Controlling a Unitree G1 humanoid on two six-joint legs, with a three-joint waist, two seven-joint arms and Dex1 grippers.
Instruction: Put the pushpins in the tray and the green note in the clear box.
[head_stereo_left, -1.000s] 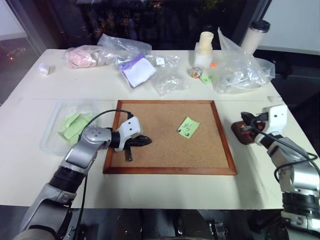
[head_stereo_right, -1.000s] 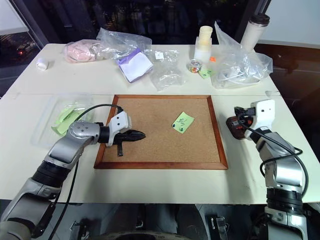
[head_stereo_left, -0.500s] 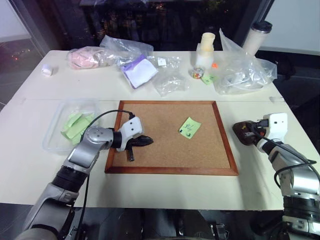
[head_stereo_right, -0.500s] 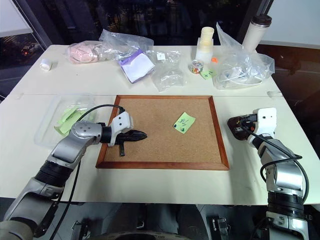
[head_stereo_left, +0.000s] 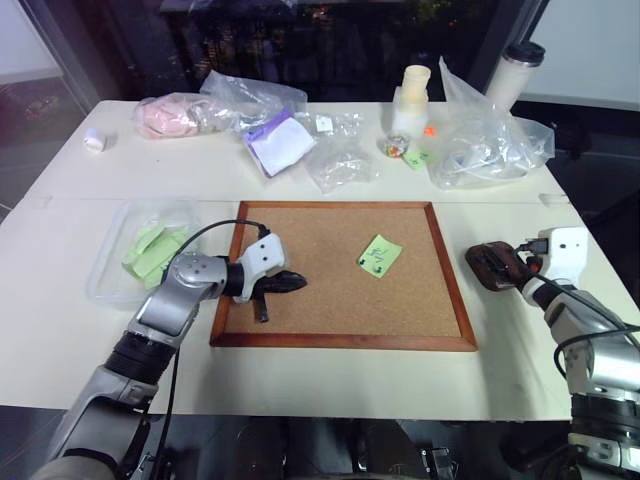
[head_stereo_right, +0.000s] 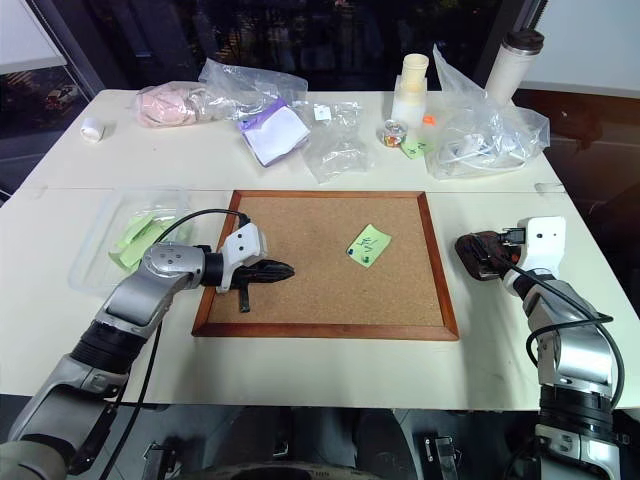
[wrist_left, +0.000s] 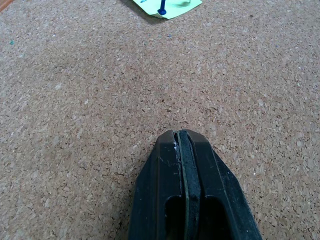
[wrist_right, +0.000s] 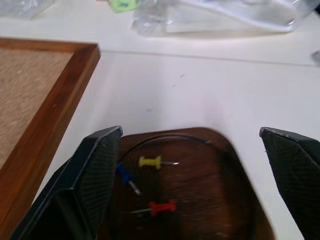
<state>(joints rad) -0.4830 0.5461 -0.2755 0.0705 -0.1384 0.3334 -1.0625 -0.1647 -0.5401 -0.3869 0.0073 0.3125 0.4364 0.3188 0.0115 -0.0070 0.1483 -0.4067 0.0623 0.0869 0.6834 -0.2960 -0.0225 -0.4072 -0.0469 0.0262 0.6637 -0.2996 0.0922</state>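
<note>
Pushpins: three lie loose in the tray (wrist_right: 190, 200), a yellow pin (wrist_right: 151, 161), a blue pin (wrist_right: 126, 176) and a red pin (wrist_right: 161, 206); another blue pin (wrist_left: 162, 10) and a green pin stand in the green note.
Green note (head_stereo_left: 379, 253): flat on the corkboard (head_stereo_left: 300, 300), toward its 2 o'clock corner, pinned down, so it cannot be lifted until both pins come out.
Tray: on the surface (head_stereo_left: 330, 375), just off the corkboard's 3 o'clock edge, within the right arm's easy reach for drops.
Clear box (head_stereo_left: 110, 268): at 9 o'clock of the corkboard, with pale green slips inside; it sits on the left arm's side.
Right gripper (wrist_right: 195, 165): spread wide, fingers straddling the tray, holding nothing; judged a drop-off pose.
Left gripper (head_stereo_left: 290, 283): pressed together, empty, low over the cork near the 9 o'clock edge, tip aimed toward the note.
Change from a second ago: the right gripper was closed over the tray and has since opened and drawn slightly away toward 3 o'clock; the left gripper has stayed put.
Stage, as a judgement: pins partly collected; the note is not yet moved.
</note>
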